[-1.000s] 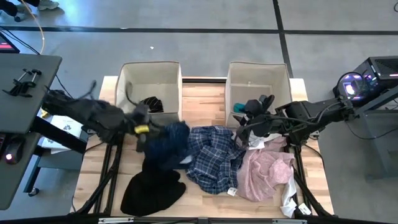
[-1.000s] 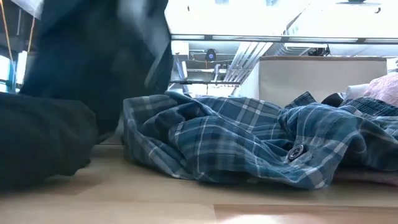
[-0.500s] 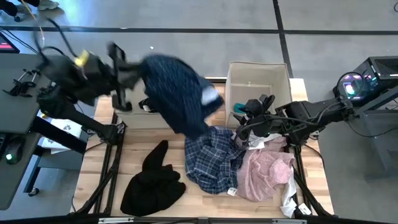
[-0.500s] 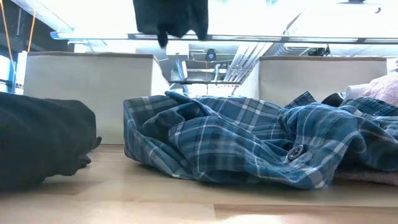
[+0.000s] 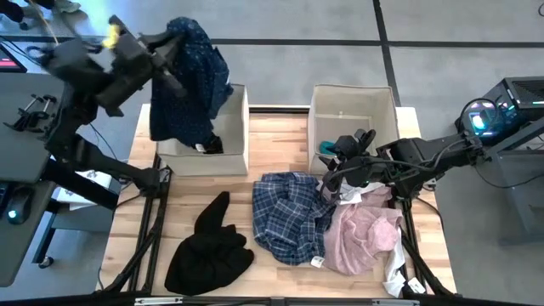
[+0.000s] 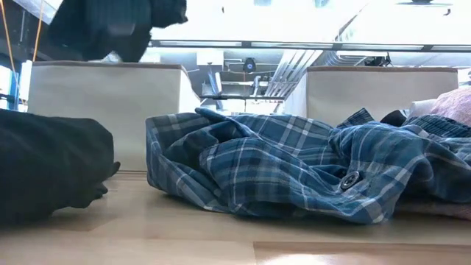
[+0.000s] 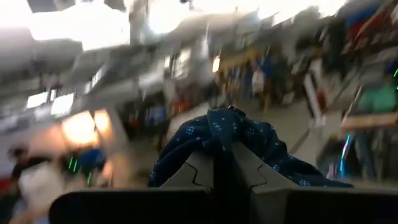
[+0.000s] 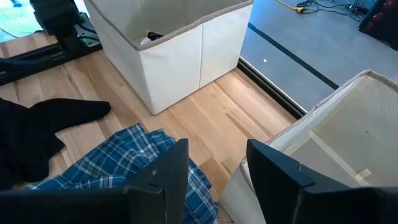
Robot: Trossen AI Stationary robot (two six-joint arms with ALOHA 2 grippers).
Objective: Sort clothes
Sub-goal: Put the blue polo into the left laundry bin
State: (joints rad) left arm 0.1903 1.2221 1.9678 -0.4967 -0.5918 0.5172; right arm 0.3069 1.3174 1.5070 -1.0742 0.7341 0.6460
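Note:
My left gripper [image 5: 172, 44] is raised over the far left of the table, shut on the dark navy patterned garment [image 5: 189, 85]. That garment hangs above the left beige bin [image 5: 240, 127] and shows dark at the top left of the low view [image 6: 110, 29]. The black garment [image 5: 208, 246], the blue-white plaid shirt [image 5: 289, 212] and the pale pink shirt [image 5: 365, 234] lie crumpled on the table. My right gripper [image 8: 214, 168] hovers open near the right bin [image 5: 353, 93], above the plaid shirt's edge [image 8: 124, 162]. My left gripper pinches a bunched fold of the navy garment [image 7: 227, 127] between its two fingertips [image 7: 208, 168]. The fingers lie about level. The cloth spills over them and hangs slack below, clear of the table, its lower end [image 6: 110, 55] about at the left bin's rim.
A dark item [image 5: 208, 144] lies in the left bin and a small teal piece [image 5: 327, 147] in the right bin. White cloth [image 5: 395, 276] lies at the near right corner. Bare wood [image 5: 276, 140] shows between the bins.
My left gripper has risen from the table's middle and swung toward the far left, rolling its wrist, still shut. The navy garment has been lifted clear off the pile and now hangs over the left bin. The black garment beneath lies uncovered.

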